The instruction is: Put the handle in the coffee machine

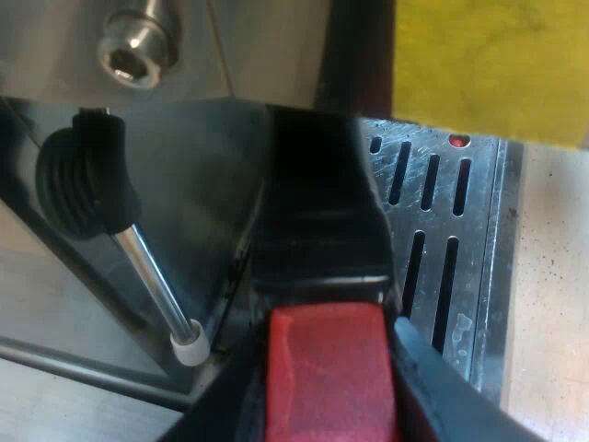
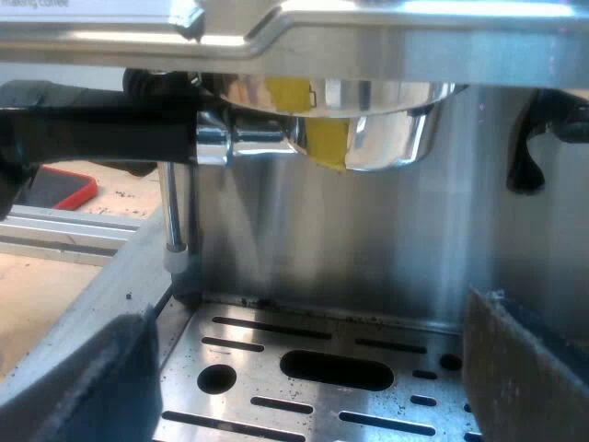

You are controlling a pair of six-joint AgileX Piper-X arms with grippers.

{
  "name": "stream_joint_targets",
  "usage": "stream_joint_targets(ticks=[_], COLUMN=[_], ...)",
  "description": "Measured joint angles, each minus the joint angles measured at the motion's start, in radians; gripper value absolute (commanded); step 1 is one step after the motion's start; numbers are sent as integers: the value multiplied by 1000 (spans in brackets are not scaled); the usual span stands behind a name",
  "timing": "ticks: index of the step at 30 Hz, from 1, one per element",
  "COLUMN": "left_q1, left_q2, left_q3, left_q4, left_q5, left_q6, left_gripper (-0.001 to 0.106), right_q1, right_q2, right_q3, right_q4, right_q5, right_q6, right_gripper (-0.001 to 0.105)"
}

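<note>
The metal holder (image 2: 368, 129) sits up against the brew head of the espresso machine (image 2: 386, 28), its dark handle (image 2: 101, 133) pointing sideways. Seen from behind, the handle (image 1: 317, 221) runs toward the machine and ends in red (image 1: 327, 378). My left gripper (image 1: 327, 354) is shut on that red end, a black finger (image 1: 437, 391) on each side. My right gripper (image 2: 304, 368) hangs open just over the drip tray (image 2: 304, 428), below the holder, with nothing between its fingers (image 2: 525, 368). Whether the holder is locked in I cannot tell.
The steam wand (image 1: 156, 285), with a black grip (image 1: 87, 180) and a white tip, hangs beside the handle; the same wand (image 2: 170, 207) stands near the holder's neck. The slotted drip tray (image 1: 460, 230) lies underneath. A red-edged item (image 2: 64, 189) lies on the table beyond.
</note>
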Motion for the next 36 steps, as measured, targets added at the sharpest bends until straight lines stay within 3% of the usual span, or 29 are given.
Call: stream_joint_targets(ticks=[27,31,36], left_q1=[60,61,63], left_q2=[0,0,0], left_q3=[5,5,5], left_q4=[71,110,113], left_q5=[51,74,76], left_q6=[25,83,85], left_gripper=[0,0,0], right_q1=[0,0,0], right_q2=[0,0,0], right_q3=[0,0,0], right_q4=[0,0,0], right_q5=[0,0,0], right_q6=[0,0,0], right_gripper=[70,70,70])
